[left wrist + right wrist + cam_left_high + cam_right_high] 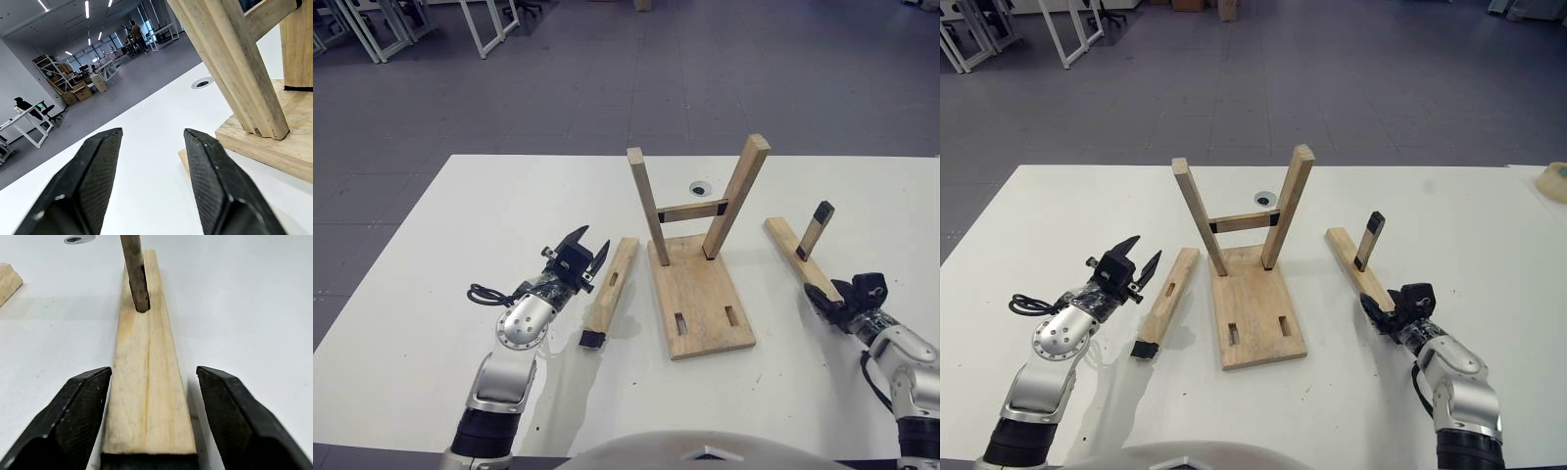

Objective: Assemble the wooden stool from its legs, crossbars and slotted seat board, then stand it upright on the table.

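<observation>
Both grippers stand partly open near the front of the table (431, 245). The right gripper (154, 374) straddles the near end of the right leg (149, 396), one jaw on either side but not yet pinching it. The left gripper (592, 240) hovers empty just beside the left leg (605, 304), which lies flat. Beyond the right gripper a short crossbar (1365, 240) stands in that leg's slot (leaning a little). Between the loose legs lies the seat board (700, 294), two slots near its front end empty. At its far end two standing legs (734, 196) rise, joined by a second crossbar (690, 211). Closing squarely on the right leg's flat sides should stop it twisting when lifted, I judge; the upright crossbar must not snag.
</observation>
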Controlling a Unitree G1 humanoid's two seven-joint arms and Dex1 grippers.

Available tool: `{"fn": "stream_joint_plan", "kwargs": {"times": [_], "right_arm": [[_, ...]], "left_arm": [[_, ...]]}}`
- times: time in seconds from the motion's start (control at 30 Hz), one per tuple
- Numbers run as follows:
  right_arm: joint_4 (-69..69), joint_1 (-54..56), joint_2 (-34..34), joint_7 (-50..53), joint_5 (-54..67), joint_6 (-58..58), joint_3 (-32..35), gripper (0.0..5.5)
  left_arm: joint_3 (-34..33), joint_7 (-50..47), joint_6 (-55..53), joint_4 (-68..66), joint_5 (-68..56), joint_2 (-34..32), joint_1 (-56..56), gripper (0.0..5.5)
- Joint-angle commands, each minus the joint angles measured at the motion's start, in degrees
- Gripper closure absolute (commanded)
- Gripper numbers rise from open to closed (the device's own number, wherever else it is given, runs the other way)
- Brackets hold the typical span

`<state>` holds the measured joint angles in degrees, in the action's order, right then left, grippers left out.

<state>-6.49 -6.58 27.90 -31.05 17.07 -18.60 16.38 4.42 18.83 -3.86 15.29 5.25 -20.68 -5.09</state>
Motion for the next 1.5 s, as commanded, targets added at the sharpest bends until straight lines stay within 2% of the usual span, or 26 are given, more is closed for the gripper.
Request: {"fn": "stream_joint_plan", "kwargs": {"times": [0.03,0.27,0.5,0.6,0.7,0.77,0.83,0.9,1.0,1.1,1.2,1.5], "right_arm": [[-0.8,0.4,0.5,1.1,-1.6,-0.5,-0.9,2.48],[3.6,4.0,-2.0,5.6,-2.4,5.8,-0.1,3.51],[13.0,19.3,-1.9,11.2,5.0,-0.7,3.9,3.51],[16.9,25.7,-1.7,12.7,9.7,-4.5,5.4,3.51],[20.5,31.2,-1.8,13.8,16.0,-8.5,6.8,3.51],[22.7,35.1,-1.7,14.5,21.2,-12.2,7.1,3.51],[24.2,38.3,-1.5,15.1,27.9,-16.6,7.8,3.51],[24.9,40.1,-1.4,15.3,34.7,-20.6,8.4,3.51],[25.2,41.1,-1.5,14.4,42.9,-26.0,6.8,3.51],[25.5,42.3,-3.5,14.9,50.3,-29.9,4.5,3.51],[25.7,42.8,-5.3,16.3,60.0,-33.3,2.4,3.51],[24.6,41.9,-5.7,17.7,76.2,-36.3,-3.3,3.51]], "left_arm": [[-0.1,0.0,0.1,-0.8,0.1,0.1,0.5,3.18],[-0.3,0.0,0.2,-1.4,-0.1,0.1,1.2,3.18],[-1.8,-0.4,0.9,-2.0,-1.0,0.0,3.4,3.18],[-5.0,-0.5,-0.8,-0.8,-6.0,1.9,6.5,3.18],[-11.8,-1.2,-9.0,2.8,-20.8,5.8,12.4,3.18],[-18.2,-3.5,-17.9,4.7,-35.7,7.1,18.9,3.18],[-23.1,-6.5,-27.2,6.5,-55.0,6.5,24.6,2.82],[-24.3,-9.1,-33.0,8.9,-71.3,4.7,27.3,2.53],[-23.5,-14.3,-35.8,10.9,-87.2,3.7,30.2,1.97],[-20.9,-16.4,-38.2,11.4,-94.9,2.3,30.7,1.64],[-18.8,-19.2,-39.2,11.2,-100.7,1.2,30.1,1.64],[-14.0,-21.2,-38.5,12.2,-110.1,0.0,27.3,1.64]]}}
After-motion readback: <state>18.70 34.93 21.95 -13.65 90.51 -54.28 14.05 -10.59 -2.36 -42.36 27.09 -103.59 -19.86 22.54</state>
